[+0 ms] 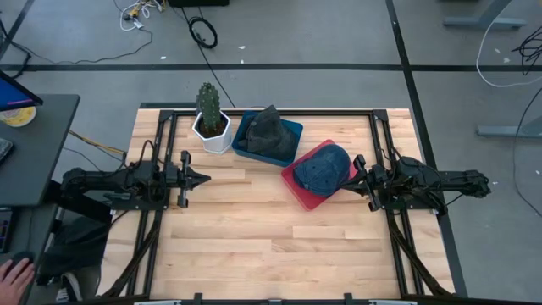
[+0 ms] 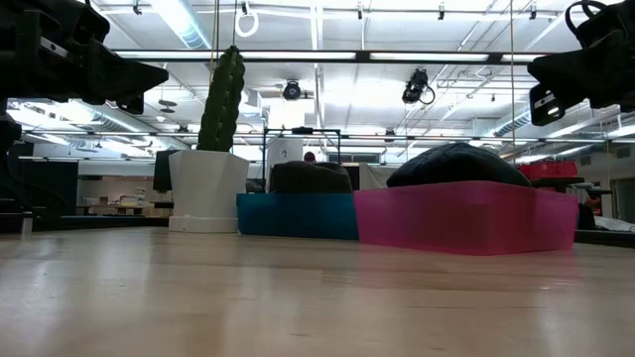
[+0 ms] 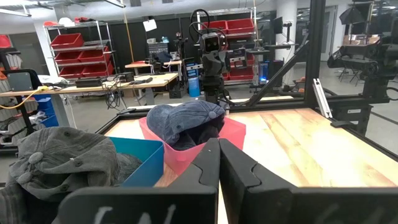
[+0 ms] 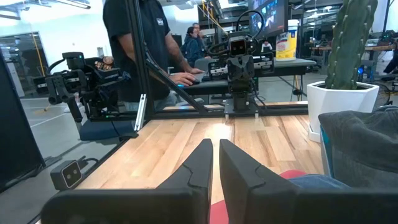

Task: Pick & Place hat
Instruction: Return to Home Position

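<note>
A blue denim cap (image 1: 326, 167) lies in a pink tray (image 1: 298, 188) on the table's right half; it also shows in the left wrist view (image 3: 183, 119). A dark grey hat (image 1: 268, 131) sits in a blue tray (image 1: 242, 135) beside it, grey hat (image 3: 59, 158). My left gripper (image 1: 201, 178) hovers at the table's left, shut, touching nothing. My right gripper (image 1: 356, 176) hovers just right of the pink tray, shut, fingers pointing left.
A cactus in a white pot (image 1: 210, 119) stands at the far edge, left of the blue tray. Bare wood (image 1: 271, 246) fills the near half of the table. A person stands beyond the table's left side in the right wrist view (image 4: 140, 43).
</note>
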